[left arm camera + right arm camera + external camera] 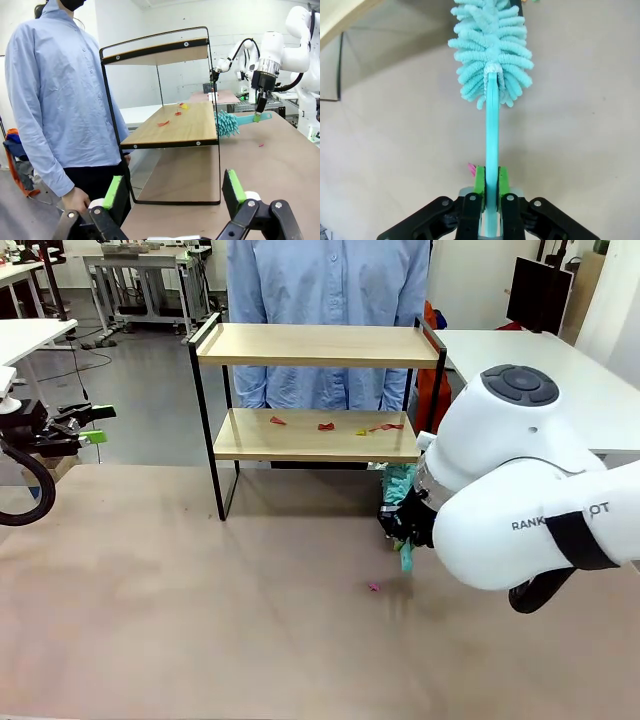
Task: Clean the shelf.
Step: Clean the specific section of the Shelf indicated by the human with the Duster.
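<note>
The shelf [318, 345] stands at the table's far side, two light wooden boards in a black frame. Several small red and yellow scraps [325, 426] lie on its lower board [172, 131]. My right gripper [404, 530] is shut on the handle of a turquoise fluffy duster [492, 45], held just right of the shelf's lower tier; its head [226, 123] is next to the board's end. My left gripper [172, 192] stands open at the far left [85, 425], away from the shelf, with nothing between its fingers.
A person in a light blue shirt [325, 280] stands right behind the shelf. A small pink scrap [374, 587] lies on the brown tabletop [200, 620] in front of the right arm. White tables stand to the left and right.
</note>
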{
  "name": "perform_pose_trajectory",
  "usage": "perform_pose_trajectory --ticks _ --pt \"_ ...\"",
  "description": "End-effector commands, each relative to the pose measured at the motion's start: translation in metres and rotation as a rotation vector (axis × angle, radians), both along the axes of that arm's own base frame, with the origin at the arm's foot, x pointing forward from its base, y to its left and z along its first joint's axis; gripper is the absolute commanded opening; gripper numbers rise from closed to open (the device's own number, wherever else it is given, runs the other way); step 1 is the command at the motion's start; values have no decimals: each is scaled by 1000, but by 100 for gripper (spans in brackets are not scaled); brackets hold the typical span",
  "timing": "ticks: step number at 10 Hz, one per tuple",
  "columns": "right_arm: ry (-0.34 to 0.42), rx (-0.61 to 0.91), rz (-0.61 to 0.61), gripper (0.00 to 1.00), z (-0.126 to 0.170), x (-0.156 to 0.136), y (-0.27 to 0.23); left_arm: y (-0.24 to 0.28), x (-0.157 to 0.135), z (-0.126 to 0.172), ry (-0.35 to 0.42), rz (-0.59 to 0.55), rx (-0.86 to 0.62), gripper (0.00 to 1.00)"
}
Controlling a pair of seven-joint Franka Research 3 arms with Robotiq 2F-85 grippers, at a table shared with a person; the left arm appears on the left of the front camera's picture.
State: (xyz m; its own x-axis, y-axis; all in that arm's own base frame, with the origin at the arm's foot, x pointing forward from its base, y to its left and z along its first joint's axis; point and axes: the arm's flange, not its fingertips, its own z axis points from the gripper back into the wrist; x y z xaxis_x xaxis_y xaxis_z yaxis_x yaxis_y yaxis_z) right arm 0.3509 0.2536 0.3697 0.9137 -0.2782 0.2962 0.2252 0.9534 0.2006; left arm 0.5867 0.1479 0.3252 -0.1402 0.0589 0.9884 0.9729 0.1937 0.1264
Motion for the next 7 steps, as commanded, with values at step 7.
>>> perform_pose_trajectory --ticks 7 --pt "-48 12 375 13 23 -29 -17 -1 -3 3 -8 -7 7 100"
